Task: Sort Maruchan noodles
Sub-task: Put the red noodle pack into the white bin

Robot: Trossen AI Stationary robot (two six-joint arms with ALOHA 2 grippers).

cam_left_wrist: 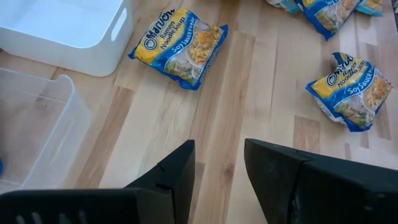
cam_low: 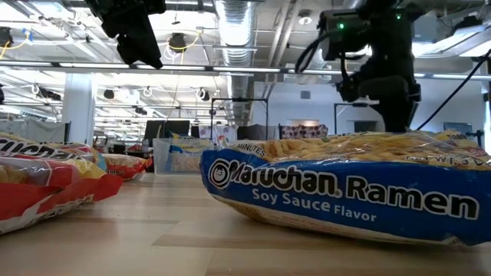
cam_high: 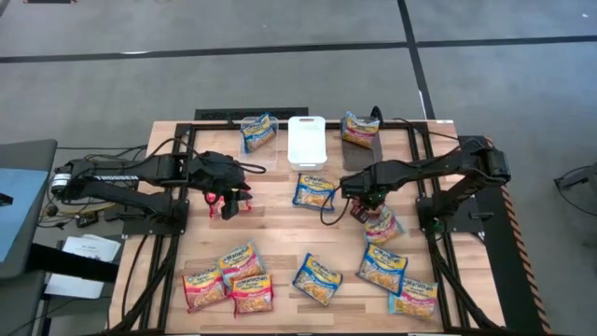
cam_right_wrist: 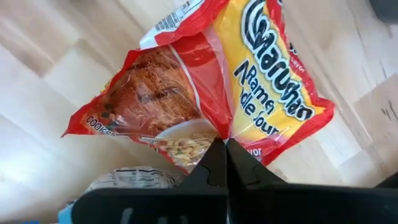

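Left gripper [cam_high: 222, 199] is hovering over the left part of the wooden table [cam_high: 280, 224], fingers [cam_left_wrist: 177, 171] standing partly apart with nothing between them; beneath it the left wrist view is showing bare wood, the clear bin [cam_left_wrist: 37, 127] and the white bin [cam_left_wrist: 68, 31]. Red-trimmed packets [cam_high: 229, 280] are lying near the front left. A blue soy sauce packet [cam_high: 315, 191] is resting at centre, just in front of the white bin. Right gripper [cam_high: 366, 207] is sitting right of centre, fingers pinched together on the edge of a red-trimmed packet [cam_right_wrist: 211, 93], which is hanging from the tips above the wood. More blue and orange packets [cam_high: 384, 269] are lying front right.
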